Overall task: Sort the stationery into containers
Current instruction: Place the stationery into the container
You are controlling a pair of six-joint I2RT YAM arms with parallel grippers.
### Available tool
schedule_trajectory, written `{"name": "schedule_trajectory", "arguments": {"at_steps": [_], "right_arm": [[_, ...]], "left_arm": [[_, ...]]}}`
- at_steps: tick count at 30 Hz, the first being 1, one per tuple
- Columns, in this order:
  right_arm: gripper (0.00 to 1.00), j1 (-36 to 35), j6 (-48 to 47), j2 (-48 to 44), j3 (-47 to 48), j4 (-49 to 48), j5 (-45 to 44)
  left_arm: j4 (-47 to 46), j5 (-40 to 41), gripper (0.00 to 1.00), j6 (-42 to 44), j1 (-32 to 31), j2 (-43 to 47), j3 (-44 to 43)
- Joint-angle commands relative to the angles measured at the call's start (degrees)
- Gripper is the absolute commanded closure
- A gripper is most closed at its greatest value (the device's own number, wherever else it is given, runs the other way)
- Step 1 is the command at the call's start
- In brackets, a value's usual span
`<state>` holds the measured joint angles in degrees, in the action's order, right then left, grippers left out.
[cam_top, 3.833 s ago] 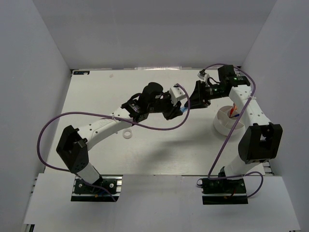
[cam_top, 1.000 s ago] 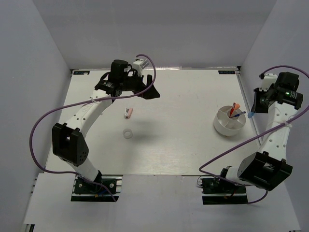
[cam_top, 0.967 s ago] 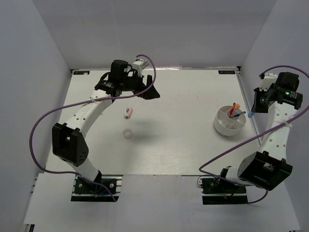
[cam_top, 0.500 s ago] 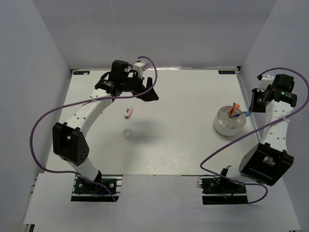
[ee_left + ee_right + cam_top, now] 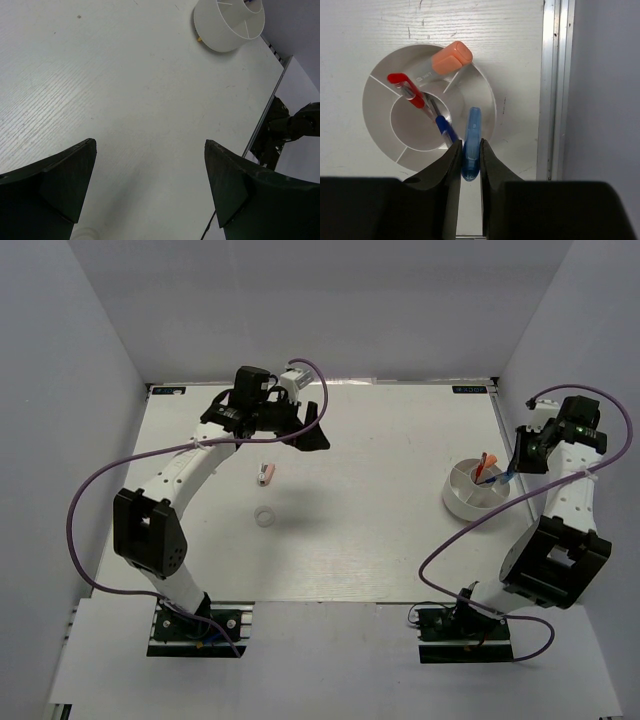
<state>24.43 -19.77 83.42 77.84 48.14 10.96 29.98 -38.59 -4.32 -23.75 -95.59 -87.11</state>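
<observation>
I can read nothing for certain. Through my right wrist camera, the marker with the orange cap (image 5: 440, 65) carries faint print on its grey barrel, too small to make out. From above, a small dark label (image 5: 166, 391) marks the far left corner of the desk (image 5: 380, 540), and a second label (image 5: 466, 390) marks the far right; the lettering on both is blurred.

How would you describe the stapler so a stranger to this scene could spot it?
On the left half of the white table, away from the divided bowl on the right, two loose items lie one behind the other. The stapler is the one nearer the back wall. It is a pinkish oblong thing, whereas the tape ring is round and white.
</observation>
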Motion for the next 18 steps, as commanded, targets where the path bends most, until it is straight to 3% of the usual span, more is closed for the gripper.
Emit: {"name": "schedule_trajectory", "arguments": {"at_steps": [1,4,11,13,18], "right_arm": [[1.0,0.6,-0.2,0.7,-1.6,-2.0,0.6],[0.95,0.4,-0.2,0.7,-2.4,-2.6,1.1],[0.57,0.5,-0.1,1.3,-1.8,-2.4,1.8],[0.51,0.4,0.0,1.1,-0.9,-2.3,1.8],[0.49,0.4,0.2,1.1,3.8,0.7,4.1]], "left_arm": [[-1.0,-1.4,0.02,0.0,-0.2,0.8,-1.3],[-1.2,-1.4,0.02,-0.2,-0.2,1.1,-0.6],[-1.2,0.7,0.02,-0.5,-0.2,2.2,0.3],[-1.2,0.9,0.02,-0.5,-0.2,2.4,0.4],[-1.7,3.2,0.02,-1.6,0.4,3.1,0.5]]}}
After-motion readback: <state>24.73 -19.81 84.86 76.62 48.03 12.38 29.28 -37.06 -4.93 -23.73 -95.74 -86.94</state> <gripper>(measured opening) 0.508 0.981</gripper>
